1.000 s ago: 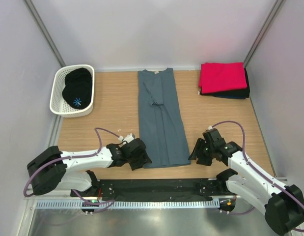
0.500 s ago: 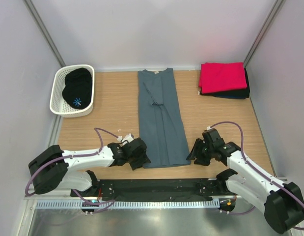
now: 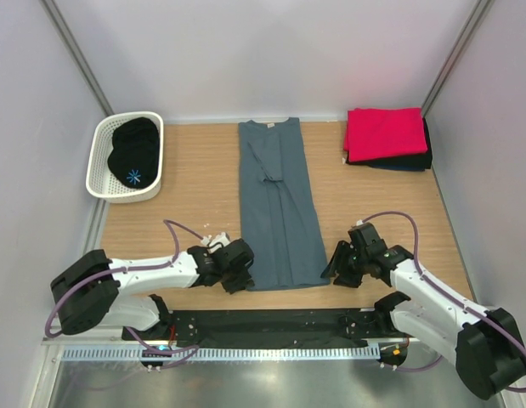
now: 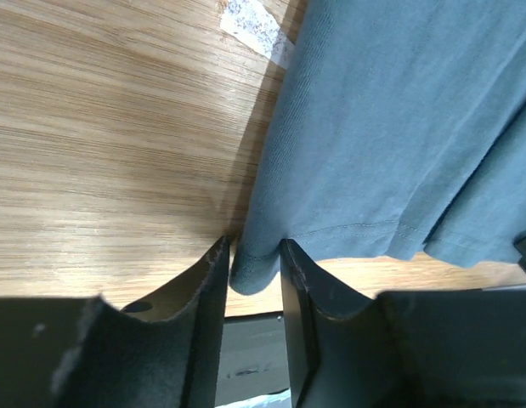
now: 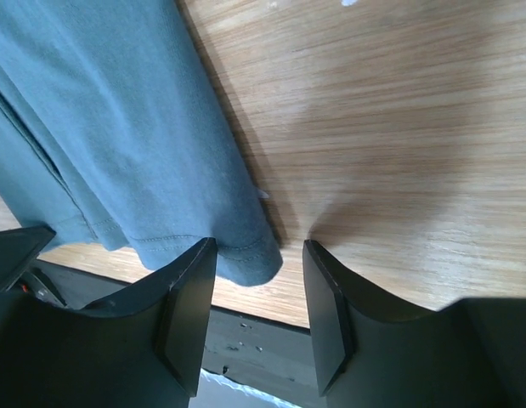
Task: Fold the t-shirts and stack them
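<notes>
The left end effector [image 4: 254, 252] pinches the near-left hem corner of the slate-blue t-shirt [image 4: 390, 127] on the desk [image 4: 101, 153]; the right end effector [image 5: 258, 251], open, straddles the opposite corner.

basket [image 3: 125, 192] left | long shirt [image 3: 278, 204] centre | shirt stack [image 3: 384, 134] right

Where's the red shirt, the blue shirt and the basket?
red shirt [image 3: 384, 132]: top view, middle of its folded top.
blue shirt [image 3: 278, 204]: top view, middle of the cloth.
basket [image 3: 98, 161]: top view, its left wall.
</notes>
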### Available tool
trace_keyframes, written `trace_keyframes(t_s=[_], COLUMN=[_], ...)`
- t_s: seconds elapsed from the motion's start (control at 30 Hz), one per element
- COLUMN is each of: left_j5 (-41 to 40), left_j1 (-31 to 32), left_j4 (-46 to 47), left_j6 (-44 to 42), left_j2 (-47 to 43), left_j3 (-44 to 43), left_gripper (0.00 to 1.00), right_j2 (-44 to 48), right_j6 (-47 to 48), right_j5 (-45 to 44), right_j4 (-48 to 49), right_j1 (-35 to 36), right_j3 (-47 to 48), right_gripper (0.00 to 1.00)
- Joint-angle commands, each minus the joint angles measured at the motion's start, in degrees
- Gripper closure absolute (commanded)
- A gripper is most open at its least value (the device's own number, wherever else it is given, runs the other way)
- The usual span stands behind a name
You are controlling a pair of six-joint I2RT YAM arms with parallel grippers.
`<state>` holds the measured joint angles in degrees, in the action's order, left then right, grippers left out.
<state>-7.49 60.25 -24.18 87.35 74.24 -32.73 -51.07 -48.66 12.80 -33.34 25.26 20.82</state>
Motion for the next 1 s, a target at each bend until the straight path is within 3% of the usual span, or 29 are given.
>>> trace_keyframes(t_s=[0.0, 0.2, 0.3, 0.33, 0.43, 0.83, 0.97], left_j5=[-1.22, -0.69, -0.25, -0.34, -0.86, -0.16, 0.98], left_j1=[0.22, 0.22, 0.22, 0.22, 0.22, -0.48, -3.63], left_j4=[-4.38, -4.29, -4.90, -5.26, -7.71, -13.61, -13.62], left_j6=[-1.74, -2.27, -2.54, -2.54, -2.62, -8.16, -9.83], left_j2=[2.40, 4.95, 5.48, 5.31, 4.34, 1.62, -0.49], left_j3=[-0.58, -1.46, -2.07, -2.16, -2.95, -4.18, -3.22], left_gripper=[0.71, 0.84, 1.00, 1.00, 1.00, 1.00, 1.00], right_j2=[-1.83, -5.09, -5.97, -6.15, -6.32, 1.14, 5.18], right_j6=[-0.99, 0.06, 0.15, 0.24, 0.59, -5.64, -7.41], right_j5=[1.44, 1.44, 1.79, 1.88, 2.23, 2.76, 2.58], right_j4=[3.02, 3.11, 2.93, 2.85, 2.14, 1.09, 1.61], right_j1=[-0.21, -0.21, -0.21, -0.21, -0.21, 1.02, 1.55], right_j3=[-0.17, 1.33, 1.24, 1.24, 1.59, -0.25, -1.83], right_gripper=[0.50, 0.64, 0.78, 0.88, 0.99, 0.99, 0.99])
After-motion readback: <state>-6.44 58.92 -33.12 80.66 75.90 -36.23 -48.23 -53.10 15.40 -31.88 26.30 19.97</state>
